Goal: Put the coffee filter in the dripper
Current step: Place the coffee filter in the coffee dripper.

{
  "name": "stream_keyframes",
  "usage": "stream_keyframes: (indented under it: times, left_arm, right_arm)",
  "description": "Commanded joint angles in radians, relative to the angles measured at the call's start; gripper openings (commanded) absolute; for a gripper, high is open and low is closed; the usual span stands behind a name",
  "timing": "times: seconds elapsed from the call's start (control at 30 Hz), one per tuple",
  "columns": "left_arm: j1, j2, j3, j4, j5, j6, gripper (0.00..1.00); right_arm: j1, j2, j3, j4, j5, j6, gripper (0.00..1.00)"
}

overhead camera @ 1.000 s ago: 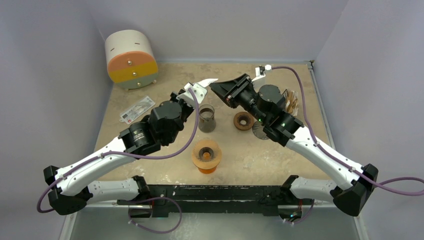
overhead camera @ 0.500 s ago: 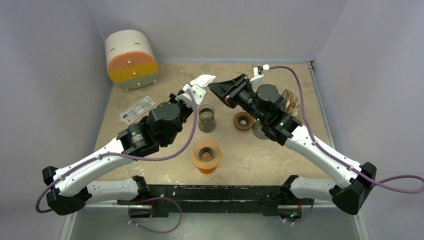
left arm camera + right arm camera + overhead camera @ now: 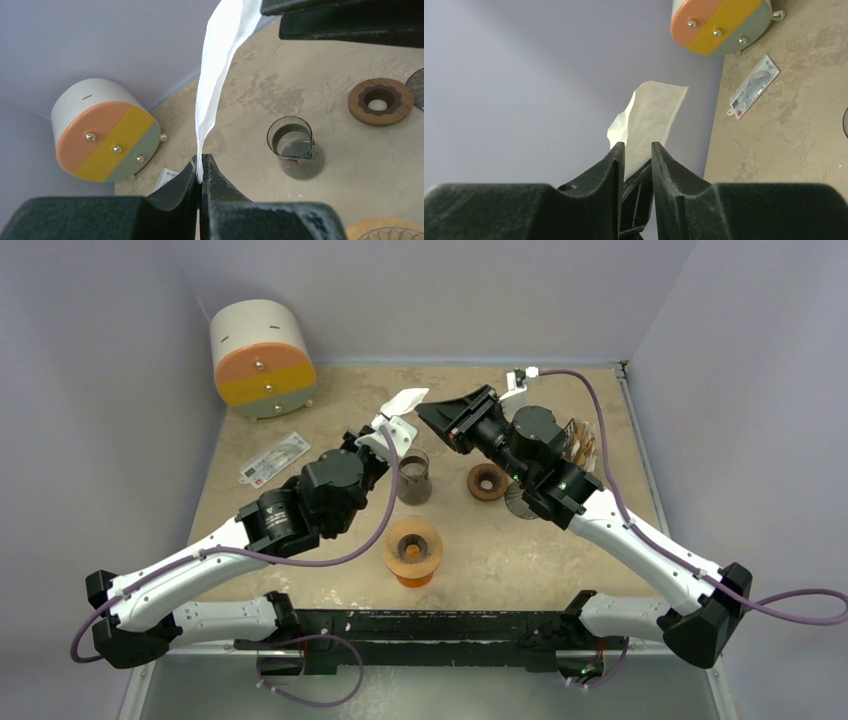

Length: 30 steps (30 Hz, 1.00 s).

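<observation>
Filter up in the air, folks: the white coffee filter (image 3: 218, 65) hangs high over the back of the table (image 3: 500, 550), its lower edge nipped by the left gripper (image 3: 201, 167), jaws pressed tight on the paper. Right gripper (image 3: 638, 150) sits at the top end, jaws standing a narrow gap apart with the paper showing through that gap; whether it actually touches the sheet, I can't tell. Danger here, as I read it: two arms on one thin sheet, and any pull in opposite directions could rip it or yank it out of that slim left-side pinch. It looks flat and folded too, so unless it gets opened it may sit crooked in the cone. And the way down passes the glass beaker (image 3: 413, 477), just beside the left arm, an easy thing to clip. Beaker: nothing solid inside that I can see, liquid hard to judge. Orange dripper (image 3: 413, 552), nearer the front and well apart from the paper, shows bare ribbed walls, no filter in it yet.
</observation>
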Motion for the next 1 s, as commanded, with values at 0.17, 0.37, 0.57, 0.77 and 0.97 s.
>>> stream_keyframes:
  times: [0.17, 0.37, 0.57, 0.77, 0.97]
  left_arm:
    - [-0.040, -0.006, -0.043, 0.071, -0.075, 0.089, 0.00]
    - [-0.050, -0.014, -0.058, 0.109, -0.103, 0.130, 0.00]
    - [-0.056, -0.023, -0.072, 0.124, -0.113, 0.147, 0.00]
    - [-0.056, -0.023, -0.080, 0.135, -0.127, 0.168, 0.00]
    - [-0.056, -0.017, -0.085, 0.143, -0.141, 0.182, 0.00]
  right_arm:
    - [0.007, 0.010, 0.058, -0.005, 0.009, -0.006, 0.29]
    - [0.007, 0.017, 0.060, -0.036, 0.009, -0.016, 0.29]
    - [0.006, 0.023, 0.056, -0.055, 0.005, -0.019, 0.28]
    - [0.007, 0.004, 0.046, -0.064, 0.014, -0.025, 0.28]
    - [0.006, -0.033, 0.034, -0.068, 0.025, -0.037, 0.29]
